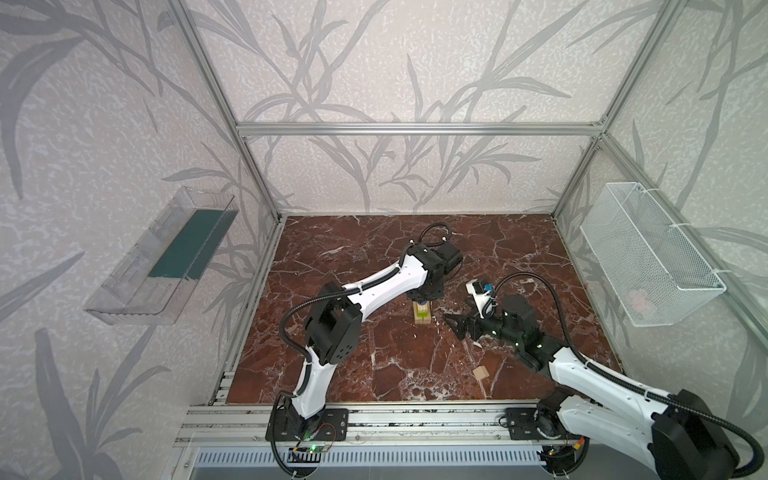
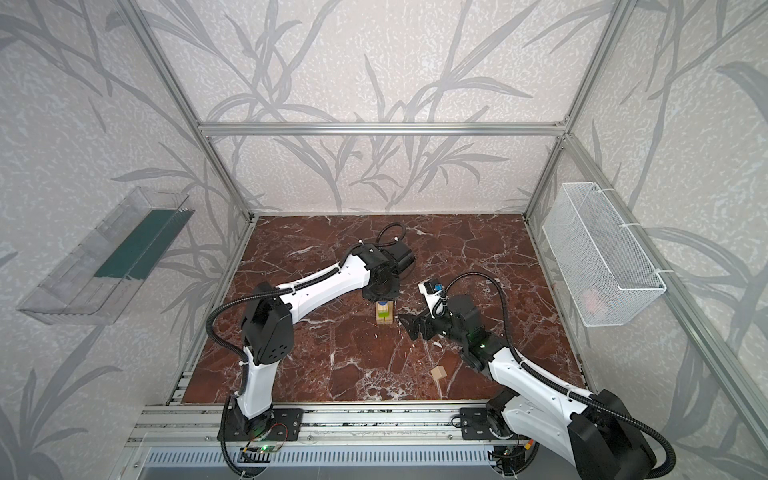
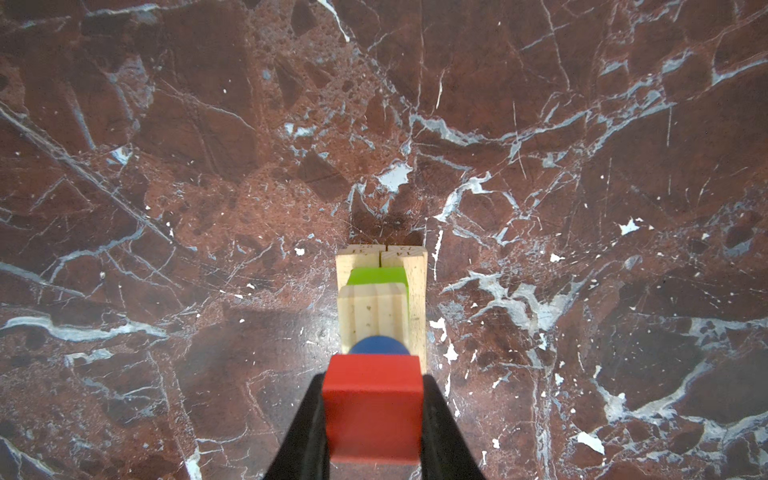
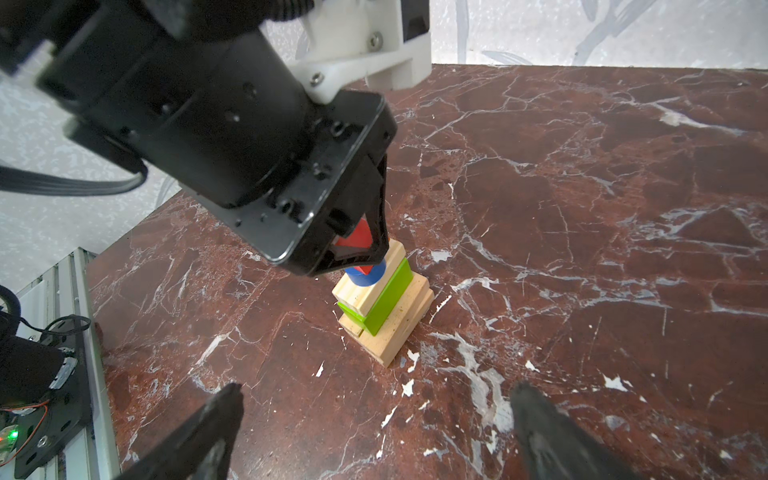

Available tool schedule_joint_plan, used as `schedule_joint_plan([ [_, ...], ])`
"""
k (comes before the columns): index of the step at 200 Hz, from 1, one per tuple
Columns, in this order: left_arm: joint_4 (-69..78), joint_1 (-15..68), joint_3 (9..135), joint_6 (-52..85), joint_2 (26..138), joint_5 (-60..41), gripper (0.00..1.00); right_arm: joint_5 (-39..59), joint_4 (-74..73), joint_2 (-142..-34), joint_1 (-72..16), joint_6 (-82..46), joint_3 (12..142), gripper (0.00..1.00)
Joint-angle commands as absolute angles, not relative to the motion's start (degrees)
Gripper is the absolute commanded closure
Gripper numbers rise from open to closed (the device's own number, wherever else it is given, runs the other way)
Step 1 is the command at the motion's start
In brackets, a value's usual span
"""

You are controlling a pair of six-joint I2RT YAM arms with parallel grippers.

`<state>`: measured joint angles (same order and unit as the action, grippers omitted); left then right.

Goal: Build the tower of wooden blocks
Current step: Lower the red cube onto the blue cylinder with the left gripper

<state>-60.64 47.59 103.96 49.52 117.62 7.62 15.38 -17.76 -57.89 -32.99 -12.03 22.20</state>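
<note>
- The left hand points straight down over the middle of the bench, its black fingers closed narrow against two opposite sides of a red block
- In the right wrist view that red block shows between the fingers, right on top of a blue disc; I cannot tell whether it rests on the disc or hangs a hair above it
- The blue disc sits on a pale bar, which lies along a lime-green bar
- The green bar lies in turn on a wider base of pale bars set side by side on the bench
- That makes the tower, standing near the middle of the bench, directly under the left hand, as both top views show
- The right hand hovers low just to the right of the tower, aimed at it, apart from it
- Its fingers are spread as wide as they go, with nothing between them
- A small pale block lies alone on the bench, nearer the front edge and well apart from the tower, beside the right arm
- A white wire basket hangs on the right wall
</note>
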Motion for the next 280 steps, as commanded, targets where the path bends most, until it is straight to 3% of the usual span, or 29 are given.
schedule_joint_plan([
  [1, -61.70, 47.46, 105.67, 49.75, 119.13, 9.15, 0.82, 14.59, -18.51, -56.60, -32.90, -11.98, 21.53, 0.01],
  [142, -62.58, 47.46, 105.87, 49.66, 118.89, 9.23, 0.59, 14.34, -18.46, -56.23, -32.90, -11.96, 21.45, 0.01],
  [280, -62.18, 47.55, 105.53, 49.66, 118.21, 8.87, 0.65, 14.24, -18.37, -56.34, -32.96, -11.95, 21.53, 0.01],
])
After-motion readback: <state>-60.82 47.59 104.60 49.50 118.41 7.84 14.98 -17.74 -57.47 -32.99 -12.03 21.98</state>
